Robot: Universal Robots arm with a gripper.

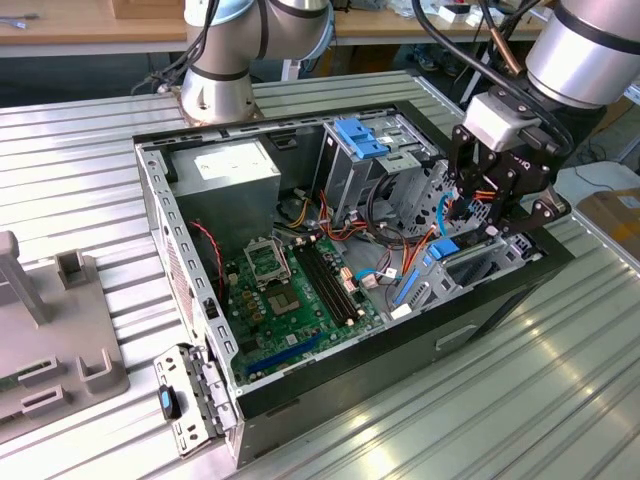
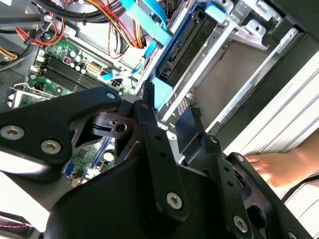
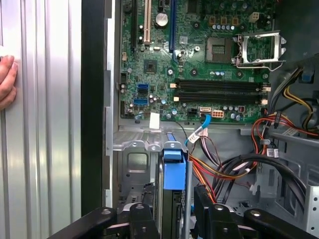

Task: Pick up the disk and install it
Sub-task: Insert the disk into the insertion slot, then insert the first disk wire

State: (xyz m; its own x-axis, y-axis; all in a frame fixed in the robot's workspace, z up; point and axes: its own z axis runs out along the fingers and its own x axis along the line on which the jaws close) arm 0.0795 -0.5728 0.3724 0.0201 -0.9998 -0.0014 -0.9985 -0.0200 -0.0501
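Disk [image 3: 174,179] stands on edge in the cage [image 3: 132,164], with the gripper [image 3: 175,215] straddling its end; whether the gripper clamps it, I cannot tell.

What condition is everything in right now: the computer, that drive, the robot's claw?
computer case, lid off, insides exposed.
disk, on edge in the drive cage.
gripper, astride the disk.
memory slots, empty.
hand, resting on the table.
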